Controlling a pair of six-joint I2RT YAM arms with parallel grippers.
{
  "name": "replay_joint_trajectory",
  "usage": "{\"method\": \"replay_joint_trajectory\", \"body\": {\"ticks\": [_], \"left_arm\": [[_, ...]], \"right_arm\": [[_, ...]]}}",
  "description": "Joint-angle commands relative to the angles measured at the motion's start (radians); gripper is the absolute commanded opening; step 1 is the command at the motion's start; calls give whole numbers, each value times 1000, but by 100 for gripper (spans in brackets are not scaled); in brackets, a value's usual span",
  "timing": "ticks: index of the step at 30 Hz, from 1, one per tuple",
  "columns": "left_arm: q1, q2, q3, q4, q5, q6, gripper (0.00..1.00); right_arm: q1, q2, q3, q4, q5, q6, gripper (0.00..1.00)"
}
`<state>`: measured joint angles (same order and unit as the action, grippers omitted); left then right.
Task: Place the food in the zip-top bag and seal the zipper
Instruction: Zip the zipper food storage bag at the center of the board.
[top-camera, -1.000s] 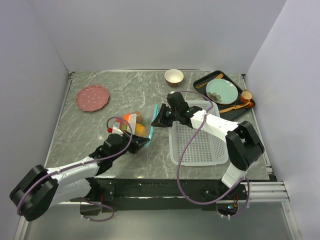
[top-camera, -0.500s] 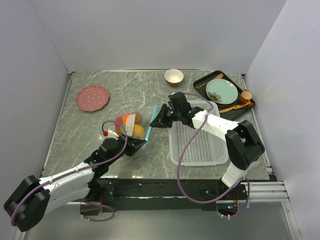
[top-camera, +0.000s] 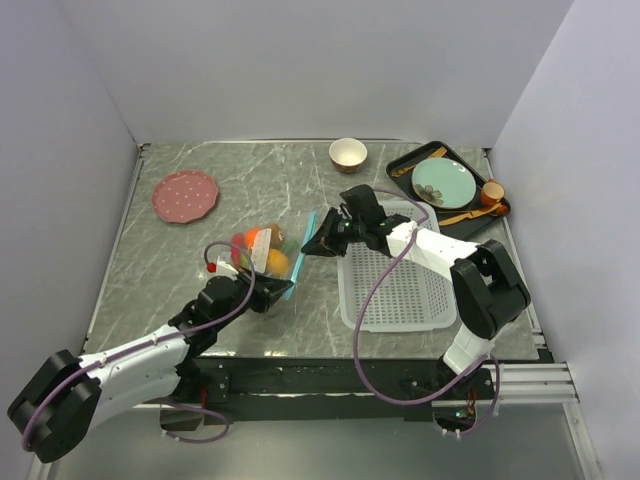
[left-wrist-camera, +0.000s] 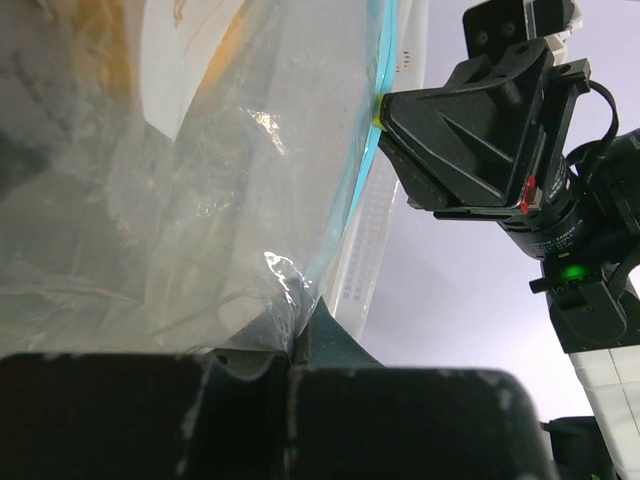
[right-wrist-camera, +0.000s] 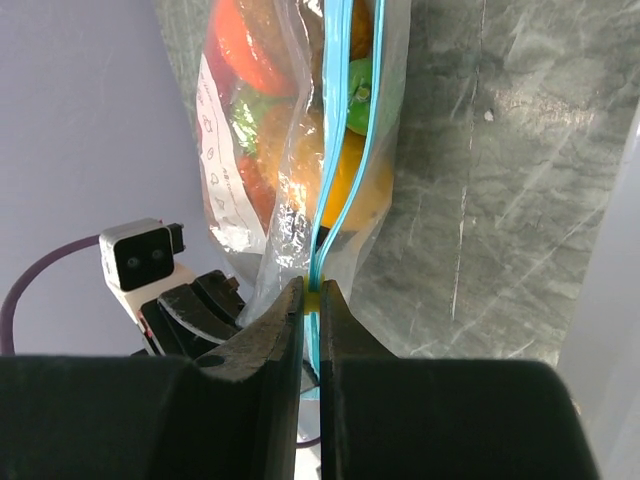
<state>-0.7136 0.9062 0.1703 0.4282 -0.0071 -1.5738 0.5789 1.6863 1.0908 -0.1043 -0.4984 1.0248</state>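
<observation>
The right end effector (right-wrist-camera: 312, 292) pinches the teal zipper (right-wrist-camera: 320, 240) of the zip-top bag (right-wrist-camera: 283, 222) holding colourful food (right-wrist-camera: 245, 50), marble tabletop (right-wrist-camera: 500, 150) behind it.

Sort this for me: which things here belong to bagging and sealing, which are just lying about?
Job: zip-top bag, food inside it, zipper, left gripper holding the bag, right gripper pinching the zipper.
Lying about: pink plate, bowl, white basket, black tray with green plate.

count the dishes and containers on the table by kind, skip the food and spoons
plates: 2 (pink dotted round plate, pale green round plate)
bowls: 1 (small cream bowl)
cups: 1 (small brown cup)
trays: 1 (black rectangular tray)
baskets: 1 (white mesh plastic basket)
bags: 1 (clear plastic zip-top bag)
total: 7
</observation>
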Motion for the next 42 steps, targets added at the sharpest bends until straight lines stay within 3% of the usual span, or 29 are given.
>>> {"method": "replay_joint_trajectory", "body": {"ticks": [1,42], "left_arm": [[-6,-24,-37,-68,61,24,1],[-6,-187,-132,-158,79,0,1]], "right_arm": [[-71,-10,29,101,112,0,8],[-120,75,165,71,146,-38,8]]}}
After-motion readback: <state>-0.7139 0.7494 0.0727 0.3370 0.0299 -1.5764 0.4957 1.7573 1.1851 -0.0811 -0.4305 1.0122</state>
